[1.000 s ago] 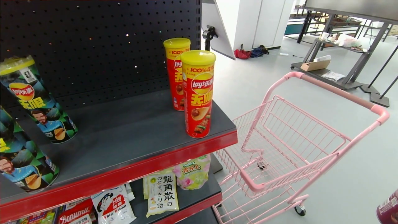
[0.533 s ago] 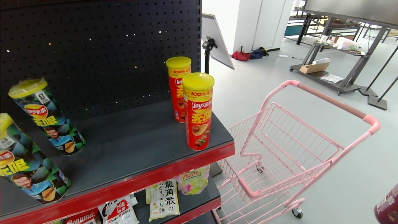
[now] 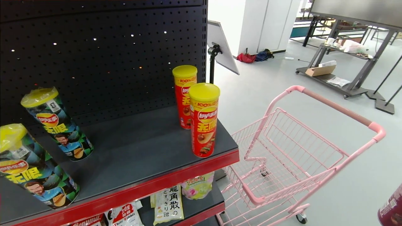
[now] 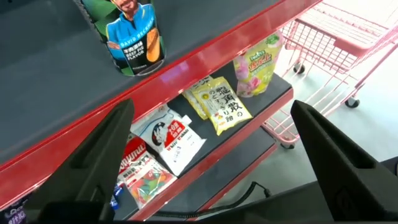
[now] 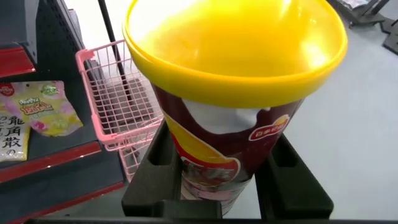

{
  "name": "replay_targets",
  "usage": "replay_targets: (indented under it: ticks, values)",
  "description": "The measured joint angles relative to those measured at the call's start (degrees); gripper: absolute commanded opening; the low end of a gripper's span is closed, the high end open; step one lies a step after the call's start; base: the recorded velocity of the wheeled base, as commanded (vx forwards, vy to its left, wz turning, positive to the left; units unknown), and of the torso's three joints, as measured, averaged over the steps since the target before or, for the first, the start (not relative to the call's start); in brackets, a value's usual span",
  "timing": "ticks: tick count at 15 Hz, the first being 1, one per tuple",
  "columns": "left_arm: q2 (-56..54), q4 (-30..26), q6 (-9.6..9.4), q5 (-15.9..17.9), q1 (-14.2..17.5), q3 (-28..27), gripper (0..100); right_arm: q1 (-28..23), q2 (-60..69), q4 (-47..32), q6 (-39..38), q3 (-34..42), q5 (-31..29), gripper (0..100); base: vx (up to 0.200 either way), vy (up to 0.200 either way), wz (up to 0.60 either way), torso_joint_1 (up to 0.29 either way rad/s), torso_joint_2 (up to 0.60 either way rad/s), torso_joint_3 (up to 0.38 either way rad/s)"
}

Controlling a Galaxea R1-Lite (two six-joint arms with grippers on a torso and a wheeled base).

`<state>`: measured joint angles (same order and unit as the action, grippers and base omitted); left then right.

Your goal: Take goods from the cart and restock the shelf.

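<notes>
Near right, past the shelf's end: grasping maroon chip can w/ right gripper, fingers clamped on both sides of can body under its yellow lid, can upright. Held over grey floor, to the right of pink cart and nearer than it, not touching it. Cart parked just right of shelf. On shelf's right end, standing upright: 2 red cans w/ yellow lids, one at the red front edge, other just behind it, closer to the black pegboard. On shelf's left: 2 green cans, one far, one near, both upright, well apart from the red pair. Low in front of shelf's red edge: left gripper released, fingers spread wide, nothing btwn, above lower shelf w/ its row of snack bags lying flat.
</notes>
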<state>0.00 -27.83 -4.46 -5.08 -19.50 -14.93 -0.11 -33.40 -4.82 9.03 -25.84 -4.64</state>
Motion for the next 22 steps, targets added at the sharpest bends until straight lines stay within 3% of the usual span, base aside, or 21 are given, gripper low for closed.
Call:
replay_targets:
  ticks: [8,19,22]
  values:
    - [0.00,-0.02,0.00,0.00,-0.01,0.00,100,0.01,0.27,-0.05,-0.01,0.88,0.09,0,0.000,0.000,0.60,0.004,0.00,0.002]
    - [0.00,-0.02,-0.22,0.38,-0.01,0.00,100,-0.18,14.75,-0.40,-0.50,9.47,-0.17,0,0.000,0.000,0.00,0.000,0.00,0.000]
    - [0.00,-0.05,-0.21,0.38,0.00,0.00,100,-0.13,20.57,-0.73,-0.50,12.23,-0.15,0,0.000,0.200,0.00,-0.002,0.00,0.004]
